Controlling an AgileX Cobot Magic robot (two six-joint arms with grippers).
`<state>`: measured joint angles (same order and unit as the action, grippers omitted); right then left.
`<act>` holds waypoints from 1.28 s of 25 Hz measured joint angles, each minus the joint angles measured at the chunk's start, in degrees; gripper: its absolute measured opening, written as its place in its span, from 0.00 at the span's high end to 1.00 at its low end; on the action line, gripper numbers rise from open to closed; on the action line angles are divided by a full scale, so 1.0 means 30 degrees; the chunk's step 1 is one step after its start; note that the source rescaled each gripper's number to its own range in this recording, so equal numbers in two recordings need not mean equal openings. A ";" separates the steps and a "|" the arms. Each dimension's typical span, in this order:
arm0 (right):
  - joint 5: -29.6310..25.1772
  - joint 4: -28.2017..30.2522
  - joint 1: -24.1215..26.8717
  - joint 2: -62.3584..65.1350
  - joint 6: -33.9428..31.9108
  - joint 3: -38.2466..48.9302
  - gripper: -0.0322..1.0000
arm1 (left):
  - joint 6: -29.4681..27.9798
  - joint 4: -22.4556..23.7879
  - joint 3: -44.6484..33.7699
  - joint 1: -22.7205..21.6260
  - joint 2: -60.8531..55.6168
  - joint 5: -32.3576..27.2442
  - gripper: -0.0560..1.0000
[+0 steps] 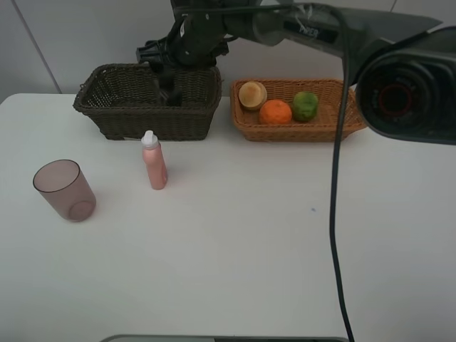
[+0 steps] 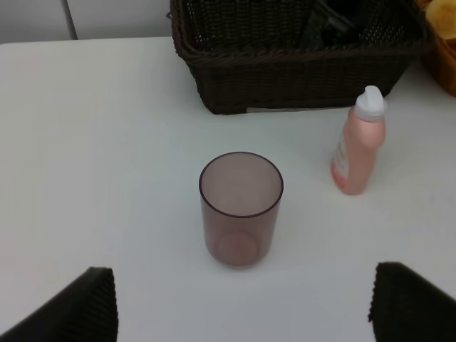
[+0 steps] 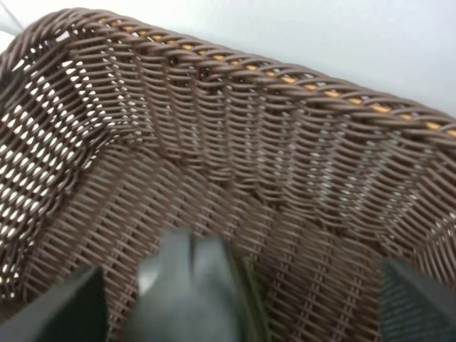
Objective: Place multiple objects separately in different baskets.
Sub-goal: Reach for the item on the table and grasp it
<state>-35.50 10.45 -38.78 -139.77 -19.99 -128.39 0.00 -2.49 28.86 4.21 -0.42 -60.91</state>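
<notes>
My right gripper (image 1: 171, 91) reaches across into the deep dark brown basket (image 1: 142, 117). In the right wrist view it (image 3: 242, 299) is open, with the dark green bottle (image 3: 191, 285) standing between its fingers on the basket floor (image 3: 249, 121). My left gripper (image 2: 242, 306) is open and empty, well short of the upright mauve cup (image 2: 240, 206), which stands at the table's left (image 1: 65, 189). The pink bottle (image 1: 154, 162) stands upright in front of the dark basket. The peach-like fruit (image 1: 252, 95), the orange (image 1: 276, 112) and the green fruit (image 1: 306, 105) lie in the light tan basket (image 1: 299, 134).
The two baskets stand side by side at the back of the white table. The right arm and its black cable (image 1: 333, 214) cross the right half of the exterior view. The pink bottle (image 2: 358, 142) stands right of the cup, near the dark basket's front wall (image 2: 285, 78).
</notes>
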 joint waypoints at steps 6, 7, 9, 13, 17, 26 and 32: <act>-0.1735 0.0000 0.0000 0.1058 0.0019 0.0000 0.23 | 0.0000 0.0000 0.0000 0.0000 0.0000 0.0000 0.08; -0.2371 0.0000 0.0000 0.1367 0.0136 0.0000 0.20 | 0.0000 0.0000 0.0000 0.0000 0.0000 0.0000 0.08; -0.3670 0.0000 0.0144 0.1958 0.0568 0.0000 0.17 | 0.0000 0.0000 0.0000 0.0000 0.0000 0.0000 0.08; -0.7000 0.0000 0.1013 0.3095 0.1459 0.0000 0.16 | 0.0000 0.0000 0.0000 0.0000 0.0000 0.0000 0.08; -1.0912 -0.0041 0.2410 0.4143 0.2953 0.0000 0.15 | 0.0000 0.0000 0.0000 0.0000 0.0000 0.0000 0.08; -1.0551 -0.0455 0.6449 1.1601 0.3271 0.8723 0.15 | 0.0000 0.0000 0.0000 0.0000 0.0000 0.0000 0.08; -0.8478 -0.0527 1.0675 1.8034 0.2978 1.6550 0.15 | 0.0000 0.0000 0.0000 0.0000 0.0000 0.0000 0.08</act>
<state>-60.93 8.87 -6.76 -85.67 -11.06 -78.74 0.00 -2.49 28.86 4.21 -0.42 -60.91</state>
